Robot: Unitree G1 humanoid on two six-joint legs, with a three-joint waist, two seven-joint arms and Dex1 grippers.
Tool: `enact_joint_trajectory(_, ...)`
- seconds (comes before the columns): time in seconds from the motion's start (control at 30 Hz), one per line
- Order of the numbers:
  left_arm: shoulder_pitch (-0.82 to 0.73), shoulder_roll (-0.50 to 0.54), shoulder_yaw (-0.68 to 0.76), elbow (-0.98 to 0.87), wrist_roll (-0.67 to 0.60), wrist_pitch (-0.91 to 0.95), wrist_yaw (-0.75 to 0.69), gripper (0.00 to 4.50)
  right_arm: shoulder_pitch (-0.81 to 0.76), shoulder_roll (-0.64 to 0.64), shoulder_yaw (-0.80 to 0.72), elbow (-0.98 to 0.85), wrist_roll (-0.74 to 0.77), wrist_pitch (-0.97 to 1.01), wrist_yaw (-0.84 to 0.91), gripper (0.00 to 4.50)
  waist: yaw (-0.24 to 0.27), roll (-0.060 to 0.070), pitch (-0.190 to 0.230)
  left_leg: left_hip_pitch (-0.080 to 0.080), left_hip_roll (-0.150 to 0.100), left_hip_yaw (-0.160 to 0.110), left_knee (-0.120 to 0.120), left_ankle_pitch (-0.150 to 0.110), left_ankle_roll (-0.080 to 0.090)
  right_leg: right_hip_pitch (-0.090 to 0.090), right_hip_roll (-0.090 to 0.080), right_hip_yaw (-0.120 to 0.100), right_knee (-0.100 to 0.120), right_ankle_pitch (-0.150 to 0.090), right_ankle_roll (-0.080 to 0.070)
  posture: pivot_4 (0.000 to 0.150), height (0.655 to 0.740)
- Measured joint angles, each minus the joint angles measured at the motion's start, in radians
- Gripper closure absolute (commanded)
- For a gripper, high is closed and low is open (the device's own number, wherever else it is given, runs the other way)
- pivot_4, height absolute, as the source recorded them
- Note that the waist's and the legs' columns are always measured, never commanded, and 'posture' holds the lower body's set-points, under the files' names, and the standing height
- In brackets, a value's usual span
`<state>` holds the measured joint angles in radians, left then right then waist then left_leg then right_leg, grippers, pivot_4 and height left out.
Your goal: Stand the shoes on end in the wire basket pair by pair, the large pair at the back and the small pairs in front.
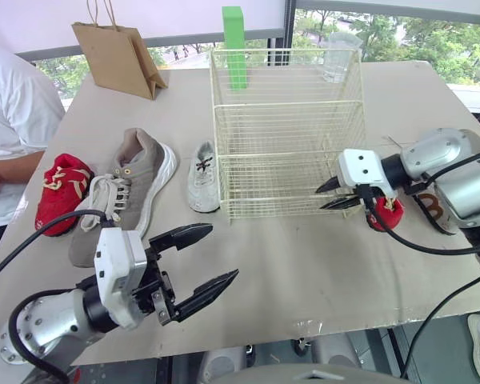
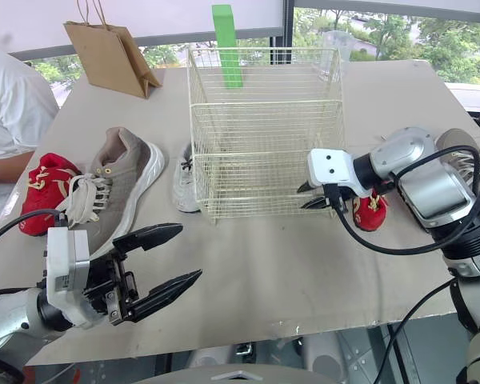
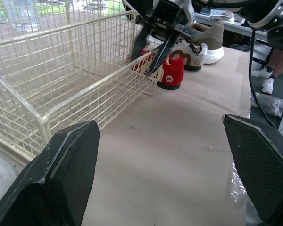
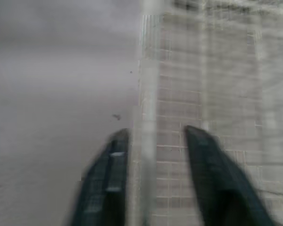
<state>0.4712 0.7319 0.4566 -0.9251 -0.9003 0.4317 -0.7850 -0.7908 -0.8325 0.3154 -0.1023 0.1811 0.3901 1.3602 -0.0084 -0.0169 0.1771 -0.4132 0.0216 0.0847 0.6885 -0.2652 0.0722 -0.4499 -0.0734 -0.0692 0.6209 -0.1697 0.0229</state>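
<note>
I record left claw [image 1: 224, 250] released at 7 o'clock, right claw [image 1: 320, 199] released astride the 4 o'clock corner of the wire basket [image 1: 288, 152].

Robot test lab or office, likely. Big windows [image 1: 400, 32] with trees outside, far beyond the right claw [image 1: 320, 199]. Desk [image 1: 320, 264] covered in plain grey board. Person [image 1: 12, 120] sits at its side, left of the left claw [image 1: 224, 250]. Paper bag [image 1: 116, 56], green block [image 1: 234, 44] far ahead of it.

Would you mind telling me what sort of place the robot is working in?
Probably an indoor test room or lab: a covered table staged with a wire basket and grey sneaker, beside large windows onto trees.
</note>
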Motion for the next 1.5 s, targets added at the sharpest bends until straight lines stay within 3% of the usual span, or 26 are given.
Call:
enact_joint_trajectory(0.1,-0.051,0.012,-0.038,0.021,-0.010,0.013,0.001,0.00,0.017,-0.011,-0.079,-0.076,0.041,0.073,-0.048,0.14,0.004,0.001,0.000,-0.001,0.000,0.000,0.000,0.000,-0.001,0.000,0.000,0.000,0.000,0.000,0.000,0.150,0.7400)
enact_joint_trajectory(0.13,-0.055,0.012,-0.040,0.022,-0.013,0.015,0.002,0.00,0.020,-0.012,-0.091,-0.088,0.049,0.081,-0.053,0.06,0.004,0.000,0.000,-0.001,0.000,0.000,0.000,0.000,-0.001,0.000,0.000,0.000,0.000,0.000,0.000,0.150,0.7400)
enact_joint_trajectory(0.27,-0.171,0.023,-0.107,0.056,-0.075,0.057,0.031,0.00,0.108,-0.057,-0.284,-0.327,0.203,0.287,-0.140,0.06,0.021,0.001,0.001,-0.001,0.000,-0.001,0.000,0.001,-0.002,0.000,0.000,0.000,0.000,0.000,0.000,0.150,0.7400)
enact_joint_trajectory(0.33,-0.252,0.021,-0.164,0.069,-0.115,0.088,0.055,0.00,0.155,-0.090,-0.448,-0.463,0.360,0.473,-0.197,0.06,0.028,0.001,0.001,-0.001,0.000,-0.001,0.000,0.000,0.000,0.000,-0.001,0.000,0.000,0.000,0.000,0.150,0.7400)
enact_joint_trajectory(0.47,-0.381,0.014,-0.251,0.107,-0.148,0.133,0.092,0.00,0.222,-0.084,-0.682,-0.599,0.544,0.704,-0.324,0.06,0.031,0.000,0.000,-0.001,0.000,-0.002,0.001,-0.001,0.001,0.001,-0.001,0.000,0.000,0.000,0.000,0.150,0.7400)
enact_joint_trajectory(0.53,-0.488,-0.001,-0.317,0.152,-0.162,0.169,0.103,0.00,0.290,-0.012,-0.841,-0.695,0.565,0.804,-0.486,0.06,0.033,-0.002,-0.001,0.000,0.000,-0.002,0.001,-0.001,0.001,0.003,0.000,0.000,0.000,0.000,0.000,0.150,0.7400)
enact_joint_trajectory(0.63,-0.567,-0.013,-0.368,0.186,-0.164,0.195,0.107,0.00,0.377,0.044,-0.950,-0.765,0.549,0.857,-0.614,0.06,0.031,-0.002,-0.002,0.000,-0.001,0.000,0.001,-0.001,0.001,0.002,0.001,0.001,0.001,0.000,0.001,0.150,0.7400)
enact_joint_trajectory(0.73,-0.685,-0.026,-0.449,0.250,-0.142,0.220,0.065,0.00,0.689,0.081,-1.061,-0.868,0.442,0.899,-0.728,0.06,0.051,-0.003,-0.003,-0.001,-0.002,-0.005,0.000,0.002,-0.003,0.003,0.002,0.000,0.001,0.001,0.003,0.150,0.7400)
enact_joint_trajectory(0.77,-0.715,-0.027,-0.470,0.281,-0.119,0.221,0.040,0.00,0.781,0.115,-1.067,-0.862,0.400,0.918,-0.773,0.06,0.049,-0.003,-0.003,-0.001,-0.002,-0.003,0.000,0.002,-0.003,0.003,0.003,0.000,0.001,0.000,0.006,0.150,0.7400)
enact_joint_trajectory(0.87,-0.770,-0.041,-0.521,0.325,-0.064,0.219,-0.011,0.00,0.851,0.148,-1.096,-0.827,0.309,0.873,-0.862,0.06,0.031,0.000,-0.002,0.002,-0.003,0.002,0.000,0.000,0.001,0.003,0.003,0.006,0.001,-0.002,0.006,0.150,0.7400)
enact_joint_trajectory(1.03,-0.834,-0.070,-0.571,0.365,-0.007,0.211,-0.071,0.00,0.873,0.167,-1.157,-0.762,0.267,0.835,-0.902,0.06,0.022,0.000,-0.002,0.004,-0.002,0.001,0.001,0.000,0.002,0.003,0.004,0.008,0.004,-0.003,0.005,0.150,0.7400)
enact_joint_trajectory(1.27,-0.894,-0.113,-0.576,0.383,-0.004,0.221,-0.094,0.00,0.946,0.056,-1.195,-0.512,0.196,0.825,-0.895,0.06,0.022,0.000,-0.002,0.002,-0.003,0.000,0.000,0.000,0.002,0.003,0.005,0.008,0.003,-0.003,0.005,0.150,0.7400)
enact_joint_trajectory(1.5,-0.936,-0.125,-0.563,0.383,-0.022,0.250,-0.084,0.00,0.858,-0.058,-1.133,-0.221,0.159,0.782,-0.886,0.06,0.021,0.000,-0.002,0.004,-0.003,0.001,0.001,0.000,0.002,0.004,0.006,0.012,0.004,-0.003,0.005,0.150,0.7400)
